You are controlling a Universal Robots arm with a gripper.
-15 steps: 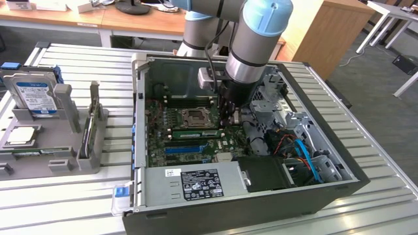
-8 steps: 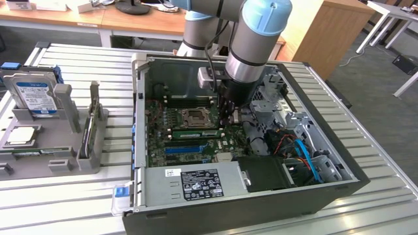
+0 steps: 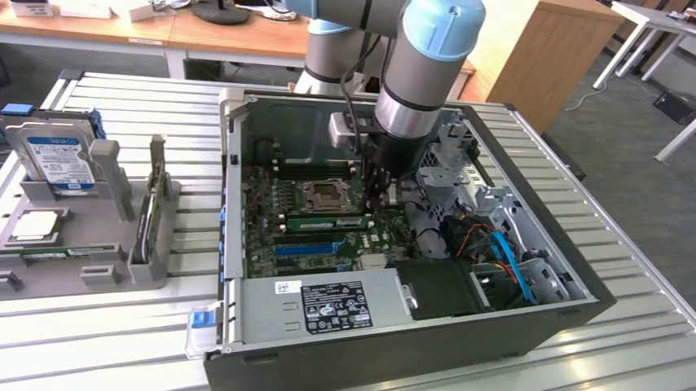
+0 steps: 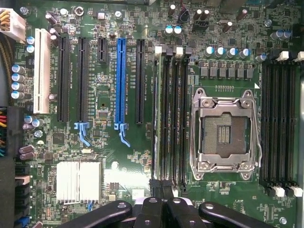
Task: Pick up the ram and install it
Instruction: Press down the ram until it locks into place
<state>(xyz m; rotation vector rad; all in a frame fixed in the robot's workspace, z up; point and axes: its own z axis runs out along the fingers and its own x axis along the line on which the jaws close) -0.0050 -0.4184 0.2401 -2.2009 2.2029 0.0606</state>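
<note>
So, exterior view first: an open PC case [image 3: 413, 326] lies on a slatted metal table [image 3: 631, 244]. A grey fixture [image 3: 103, 244] sits on the exterior view's left, well apart from the case. It holds a hard drive [image 3: 60, 159] with a blue label, and a square silver CPU [image 3: 33, 226] in front of that. Inside the case there's the green motherboard [image 3: 272, 236], an empty CPU socket [image 3: 324, 194], a black box [image 3: 446, 289] and blue cables [image 3: 509, 259] on the exterior view's right. The drive cage and cables crowd in close beside the arm [image 3: 419, 73].

The arm comes down near vertical into the case, wrist pointing straight at the board. The gripper [image 3: 381, 191] is low, just beside the socket. Its fingers are pinched together, and I can't tell whether they're actually touching anything.

The ram [image 3: 321, 221] is a long thin green stick with a white label. It sits in a slot right next to the socket, running across the board, with its end on the exterior view's right under the gripper.

Wrist view: looking straight down at the board. You can see the empty socket [image 4: 225, 135], a blue slot [image 4: 119, 85], a white slot [image 4: 42, 71] and a silver heatsink [image 4: 78, 180]. The black fingers [image 4: 156, 199] are squeezed shut over the end of the bank of memory slots [image 4: 171, 118] between the socket and the blue slot. The ram is edge-on here, so it's hard to pick out.
</note>
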